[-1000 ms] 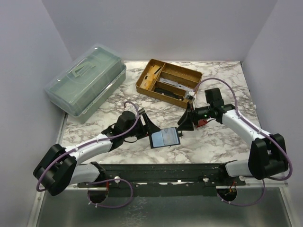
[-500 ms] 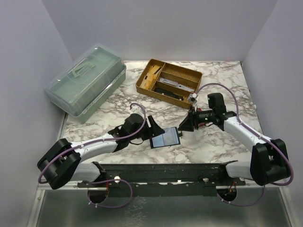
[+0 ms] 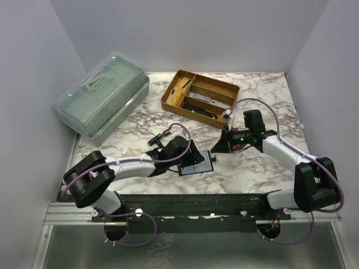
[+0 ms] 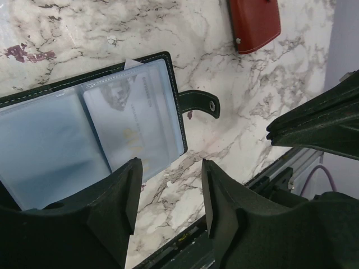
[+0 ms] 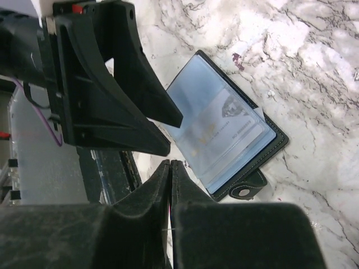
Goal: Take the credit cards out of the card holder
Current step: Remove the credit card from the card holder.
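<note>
1. A wooden tray (image 3: 168,100) at the far side of the marble surface (image 3: 258,168) holds dark items in its compartments. A lidded plastic box (image 3: 104,92) sits far left.
2. The card holder (image 3: 197,164) lies open at front centre, long axis left to right, its snap tab pointing right. A pale credit card (image 4: 137,120) sits in its clear sleeve.
3. The left wrist view shows a red wallet (image 4: 255,22) clearly. The left fingers (image 4: 120,207) are apart over the holder's near edge; the right fingers (image 5: 146,207) are together, empty.

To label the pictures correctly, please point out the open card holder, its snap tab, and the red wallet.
open card holder (image 4: 53,143), left wrist view, on its left clear sleeve.
snap tab (image 4: 197,103), left wrist view, middle of the strap.
red wallet (image 4: 255,22), left wrist view, middle of its visible face.
</note>
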### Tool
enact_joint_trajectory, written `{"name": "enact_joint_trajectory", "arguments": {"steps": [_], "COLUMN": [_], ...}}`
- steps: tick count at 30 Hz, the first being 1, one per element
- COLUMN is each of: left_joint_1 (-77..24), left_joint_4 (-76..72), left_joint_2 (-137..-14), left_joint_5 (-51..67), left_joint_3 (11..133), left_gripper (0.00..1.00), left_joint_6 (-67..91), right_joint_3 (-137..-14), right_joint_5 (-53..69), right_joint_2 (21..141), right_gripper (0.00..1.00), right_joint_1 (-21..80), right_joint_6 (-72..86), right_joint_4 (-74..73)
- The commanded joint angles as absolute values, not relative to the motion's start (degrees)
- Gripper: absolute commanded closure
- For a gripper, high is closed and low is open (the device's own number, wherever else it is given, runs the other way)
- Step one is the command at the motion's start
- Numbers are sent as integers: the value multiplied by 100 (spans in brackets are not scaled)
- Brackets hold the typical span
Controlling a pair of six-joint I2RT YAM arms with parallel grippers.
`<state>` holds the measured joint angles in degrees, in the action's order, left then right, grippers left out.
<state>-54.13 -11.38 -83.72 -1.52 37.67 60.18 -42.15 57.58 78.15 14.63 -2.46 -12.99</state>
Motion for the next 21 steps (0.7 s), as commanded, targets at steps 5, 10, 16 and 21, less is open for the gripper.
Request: {"name": "enact_joint_trajectory", "arguments": {"steps": [5,10,16,21], "left_joint_1": [-5632,-5634,-5634,-5632], "left_joint_4": [-284,-10,-9,197], "left_joint_2": [-8976,-8911,-9046,-9228], "left_joint_5": [-1060,-1420,-1406,-1361], "left_joint_3": [4232,4161,4108,4143], "left_gripper": [56,62,73,79], "left_joint_6": [6181,6333,6327,6333], "right_joint_3": [-4284,-4468,-4715,-4812], "right_joint_5": [4792,4051,3256,2769], "right_joint_2": [8477,8824,9150,9282], "right_gripper": [100,100,100,100], "right_joint_1": [1659,2091,2427,2569], "right_joint_6": [158,237,251,153], "right_joint_4": [-1148,-1110,-1210,-1358]}}
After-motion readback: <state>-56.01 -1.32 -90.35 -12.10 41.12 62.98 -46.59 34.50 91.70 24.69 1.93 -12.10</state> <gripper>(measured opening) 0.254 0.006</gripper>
